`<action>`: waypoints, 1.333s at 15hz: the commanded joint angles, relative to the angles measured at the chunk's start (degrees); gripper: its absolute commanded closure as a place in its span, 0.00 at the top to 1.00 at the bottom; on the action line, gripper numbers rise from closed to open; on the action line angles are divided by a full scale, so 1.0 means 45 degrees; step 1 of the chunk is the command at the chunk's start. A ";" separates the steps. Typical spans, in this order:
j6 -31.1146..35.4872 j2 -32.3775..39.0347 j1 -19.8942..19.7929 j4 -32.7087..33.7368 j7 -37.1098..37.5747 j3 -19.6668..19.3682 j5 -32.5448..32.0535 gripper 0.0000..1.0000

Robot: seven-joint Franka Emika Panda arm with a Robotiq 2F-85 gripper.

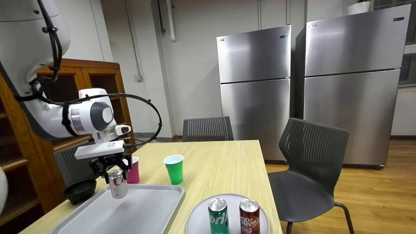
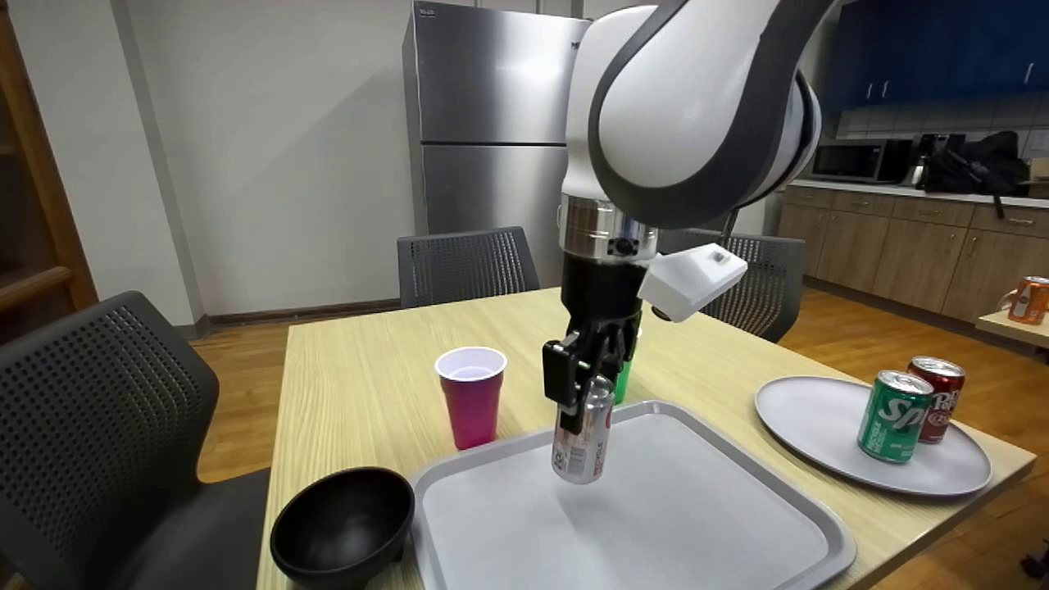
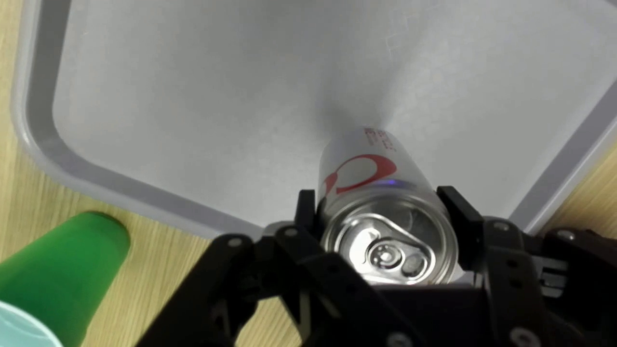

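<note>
In the wrist view the gripper (image 3: 378,207) has its jaws partway apart, clasping the upper end of a silver Coke can (image 2: 582,451) and covering some of its red lettering. The can is over the gray tray (image 2: 713,524), whose near side runs off the bottom of both exterior views; whether the can's base touches it is hard to tell. The can's long axis is near vertical with a slight lean, tab end up. A green cup (image 3: 62,274) is clipped at lower left. In an exterior view, a magenta cup (image 2: 472,410) stands just beyond the tray, a black bowl (image 2: 344,524) sits beside it at lower left on the table (image 2: 352,385), and at right a Sprite can (image 2: 893,418) partly hides a Dr Pepper can (image 2: 944,406) on a plate (image 2: 807,418).
</note>
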 commanded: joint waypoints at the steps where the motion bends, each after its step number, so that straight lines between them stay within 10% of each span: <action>1: -0.0174 0.0520 0.0284 0.0372 0.0244 -0.0011 -0.0597 0.39; 20: -0.0198 0.1367 0.0786 0.0805 0.0597 -0.0464 -0.1976 0.39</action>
